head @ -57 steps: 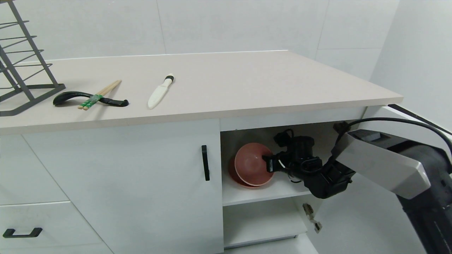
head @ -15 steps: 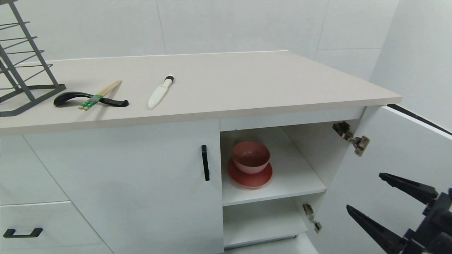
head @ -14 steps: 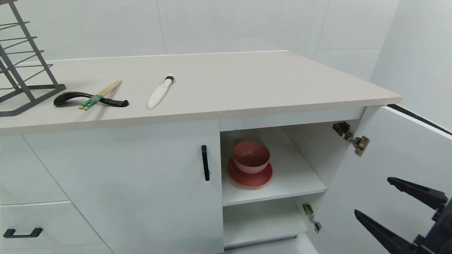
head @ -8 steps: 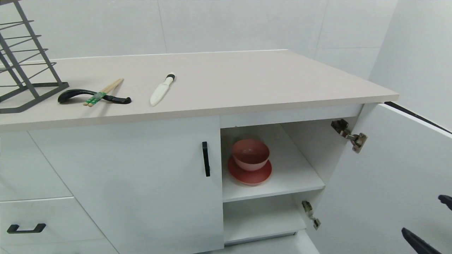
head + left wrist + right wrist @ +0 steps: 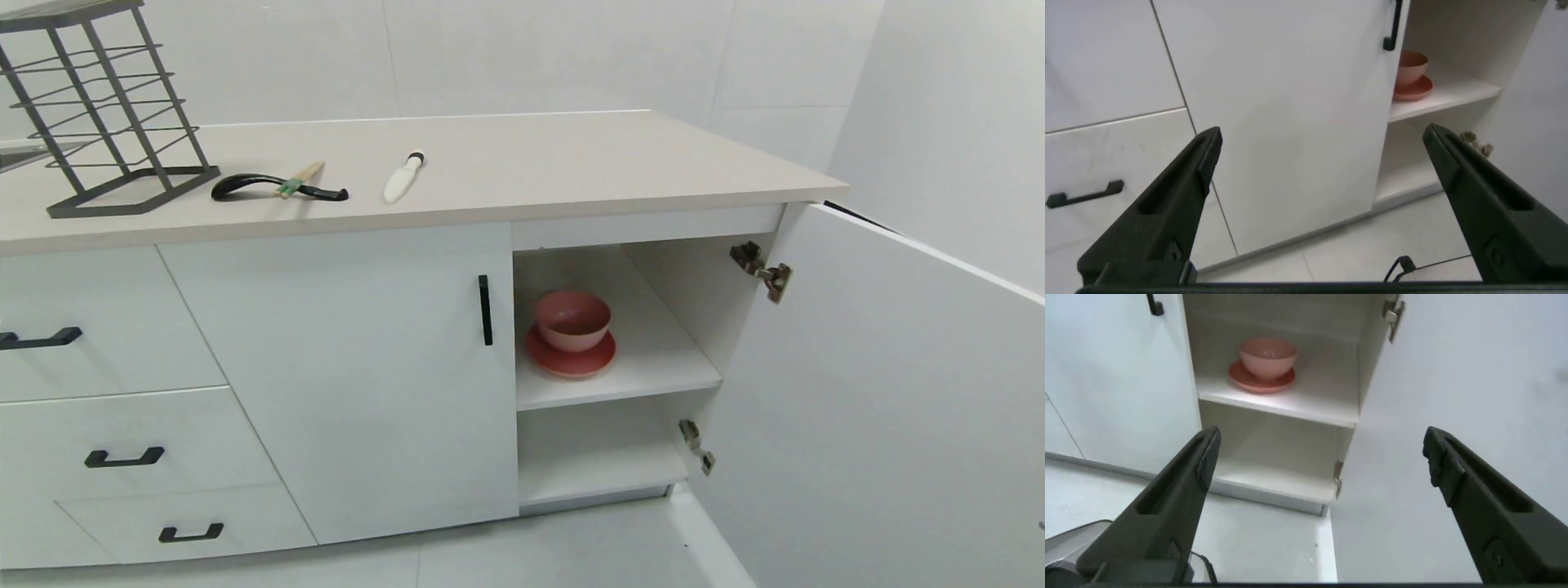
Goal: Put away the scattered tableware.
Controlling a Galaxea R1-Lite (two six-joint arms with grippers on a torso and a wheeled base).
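White tiled walls back a beige flat countertop point(image 5: 571, 155) over a white cabinet point(image 5: 343, 367), whose white right-hand door point(image 5: 882, 392) hangs wide open. Pink round bowl point(image 5: 572, 318) sits on a flat red plate point(image 5: 571, 364) on the upper shelf point(image 5: 653, 367), well apart from both grippers and out past their tips. Left gripper point(image 5: 1323, 204): black tapered fingers point(image 5: 1167, 212) spread wide, holding nothing, touching nothing, facing the closed cabinet door point(image 5: 1282, 122) with its black bar handle point(image 5: 1391, 28). Right gripper point(image 5: 1319, 506): also spread wide and empty, facing the open compartment, bowl and plate ahead above the lower shelf point(image 5: 1274, 469). Head view takes in the countertop pieces: black curved ladle point(image 5: 269, 186) with green-banded wooden chopsticks point(image 5: 300, 176) across its handle, cream knife with a black band point(image 5: 402, 178) near them, dark wire rack point(image 5: 114, 114) beside the ladle. Left wrist view adds a black drawer handle point(image 5: 1084, 196); right wrist view adds a metal hinge point(image 5: 1395, 309) on the open door.
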